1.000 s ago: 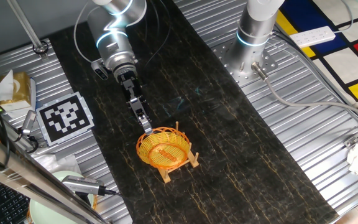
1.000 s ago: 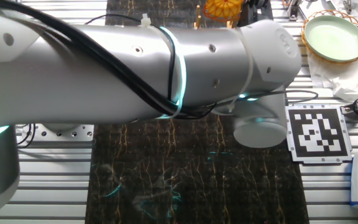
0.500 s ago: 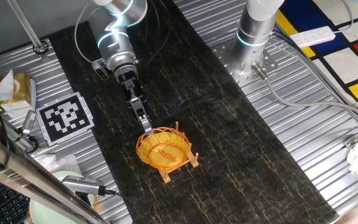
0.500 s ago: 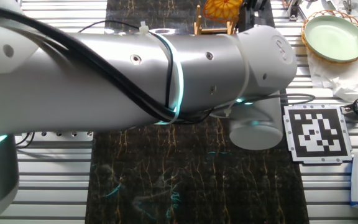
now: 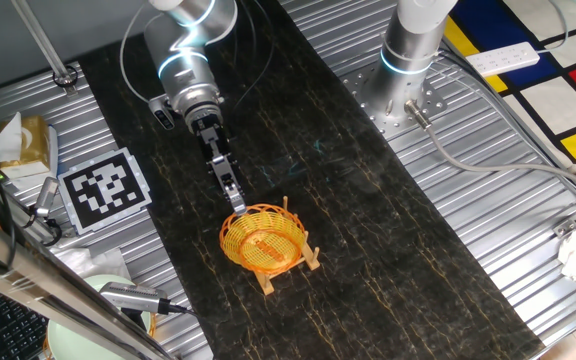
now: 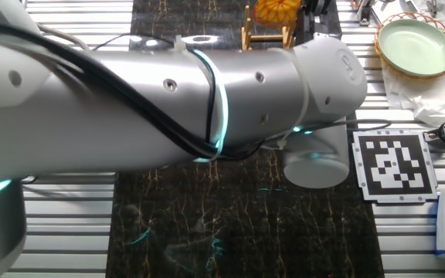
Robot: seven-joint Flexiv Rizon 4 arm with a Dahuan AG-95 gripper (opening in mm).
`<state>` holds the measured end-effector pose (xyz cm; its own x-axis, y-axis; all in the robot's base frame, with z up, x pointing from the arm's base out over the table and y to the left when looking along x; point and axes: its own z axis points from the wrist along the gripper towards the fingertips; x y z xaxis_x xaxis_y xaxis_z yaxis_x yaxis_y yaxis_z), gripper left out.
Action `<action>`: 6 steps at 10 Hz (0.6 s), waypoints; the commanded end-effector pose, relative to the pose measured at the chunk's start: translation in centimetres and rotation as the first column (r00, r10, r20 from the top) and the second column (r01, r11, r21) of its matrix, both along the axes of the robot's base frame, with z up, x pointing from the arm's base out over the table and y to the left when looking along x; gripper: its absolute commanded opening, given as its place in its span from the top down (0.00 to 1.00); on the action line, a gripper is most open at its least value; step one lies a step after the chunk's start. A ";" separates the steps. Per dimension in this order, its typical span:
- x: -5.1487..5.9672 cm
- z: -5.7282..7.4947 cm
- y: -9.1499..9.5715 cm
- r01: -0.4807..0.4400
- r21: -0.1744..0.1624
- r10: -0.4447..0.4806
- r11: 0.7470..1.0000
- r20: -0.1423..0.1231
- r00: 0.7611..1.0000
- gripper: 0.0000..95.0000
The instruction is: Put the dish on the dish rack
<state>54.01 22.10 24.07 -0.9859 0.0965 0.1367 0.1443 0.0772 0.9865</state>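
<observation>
Dish [image 5: 261, 241]: small round orange-yellow woven bowl, seen resting on the dish rack [image 5: 308, 257] near mid-length of the dark marbled mat [image 5: 368, 230]; tilted, open face turned up and toward the camera in one fixed view. In the other fixed view the dish [image 6: 277, 10] was cut off by the top edge, w/ only its lower part visible above the rack's wooden frame [image 6: 263, 34].

Dish rack: light wood, thin bars, upright pegs; mostly hidden under the dish; bar ends were seen poking out at the lower left and right of the bowl.

Gripper [image 5: 235, 205]: black, slim, two fingers, pointed nearly level toward the dish's upper-left rim. Fingertips were seen at or touching the rim; whether the rim was pinched or the jaws stood apart couldn't be told, tips too small and close together. Gripper was hidden behind the arm in the other fixed view.

Arm [image 6: 168, 100]: silver w/ a cyan light ring, filling most of the other fixed view.

Also noted: fiducial marker card [image 5: 107, 188] on the ribbed metal table [image 5: 488, 200], left of the mat; pale green plate [image 6: 418, 45] on white cloth, near the table corner; second arm's base [image 5: 408, 60] at the mat's far side; white power strip [image 5: 503, 58] on a colour-block floor mat.
</observation>
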 end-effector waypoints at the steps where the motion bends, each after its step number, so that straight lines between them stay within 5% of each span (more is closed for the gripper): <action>1: -0.1 0.0 -0.1 -0.002 -0.001 0.002 1.000 0.006 1.000 1.00; 6: -0.3 -0.2 -0.2 -0.001 -0.002 0.001 1.000 0.014 1.000 1.00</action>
<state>53.70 21.81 23.88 -0.9879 0.0944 0.1228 0.1303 0.0781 0.9884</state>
